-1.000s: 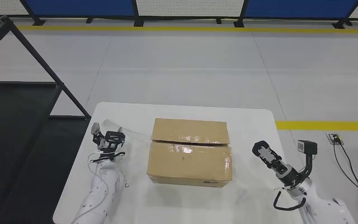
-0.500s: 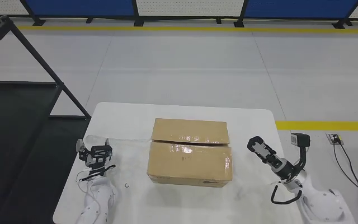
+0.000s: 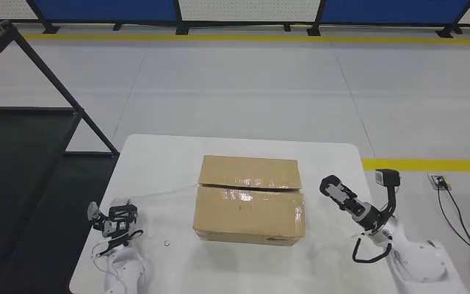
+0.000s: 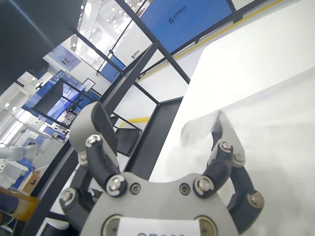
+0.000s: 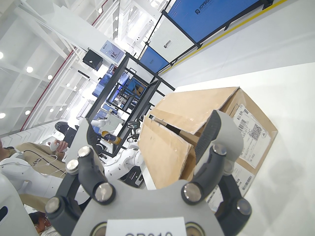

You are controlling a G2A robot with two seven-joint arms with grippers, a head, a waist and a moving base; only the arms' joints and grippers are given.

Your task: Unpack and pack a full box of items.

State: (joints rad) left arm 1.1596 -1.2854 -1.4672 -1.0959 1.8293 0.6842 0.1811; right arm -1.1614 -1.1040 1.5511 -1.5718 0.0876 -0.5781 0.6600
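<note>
Cardboard box mid-table; clear strip on left hand; black rack beside

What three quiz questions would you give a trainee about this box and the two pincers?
1. True or false: the cardboard box stands on the floor.
2. The right pincer is: A) open, beside the box; B) shut on a flap; C) inside the box.
3. Fill in: the left pincer is near the table's ___ edge.
Key: 1 false, it stands on the table; 2 A; 3 left.
</note>
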